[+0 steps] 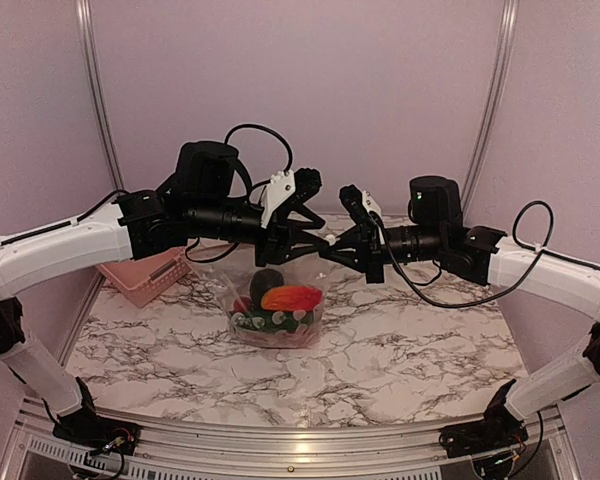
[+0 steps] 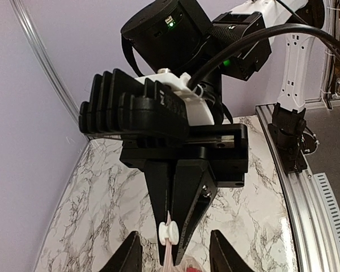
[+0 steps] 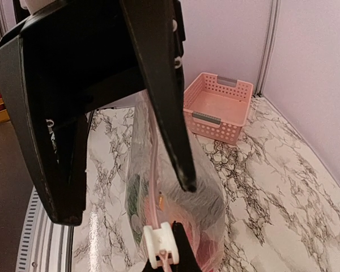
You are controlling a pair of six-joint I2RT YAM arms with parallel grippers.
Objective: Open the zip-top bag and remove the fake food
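Both arms reach in level from either side and meet nose to nose, fingers angled down. The right gripper [image 3: 169, 249] is pinched tight on the white slider [image 2: 168, 230] of the zip-top bag [image 3: 211, 205]. Facing it, the left gripper [image 2: 175, 241] has its fingers parted either side of the zip edge. The bag hangs beneath both grippers, the fake food [image 1: 291, 297] heaped at its bottom.

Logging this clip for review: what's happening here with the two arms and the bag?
The right tool is shut on the top edge of the clear, floppy plastic zip-top bag, at its small white slider. The left tool stands open, its fingers either side of that edge. The bag's bottom rests on the marbled table, with the small red, orange and dark green toy fruits and vegetables inside it.
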